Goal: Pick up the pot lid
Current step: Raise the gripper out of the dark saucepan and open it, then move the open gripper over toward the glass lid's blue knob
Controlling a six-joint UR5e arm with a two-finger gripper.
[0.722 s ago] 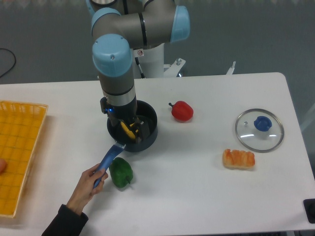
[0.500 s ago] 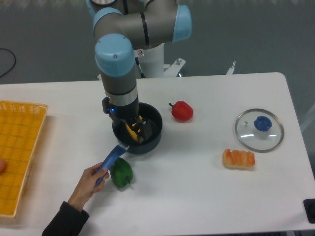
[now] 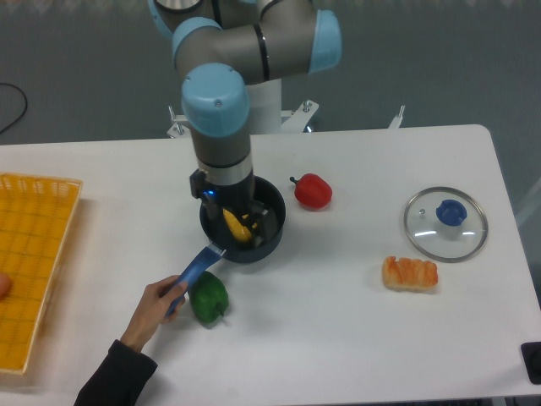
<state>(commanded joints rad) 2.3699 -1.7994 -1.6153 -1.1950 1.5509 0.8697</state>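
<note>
White rectangular bench (image 3: 321, 347), 12 = far edge. Round black pot (image 3: 252, 253) on it, claw's jaws over its opening. Round clear pot lid with metal rim (image 3: 427, 237): flat on bench, 3 o'clock from claw, well apart, not touching. Dark two-finger claw (image 3: 238, 222): open. Shiny red pepper (image 3: 313, 193): claw's 2 o'clock. Round blue knob (image 3: 451, 212) on lid.

I've got a white table (image 3: 338, 338): yellow basket (image 3: 38, 186) left, black pot (image 3: 259, 252), green bell pepper (image 3: 209, 296) near it, red bell pepper (image 3: 313, 192), blue-knobbed glass pot lid (image 3: 427, 230) right, bread (image 3: 410, 274), unclear black item (image 3: 532, 355) at right edge.
</note>
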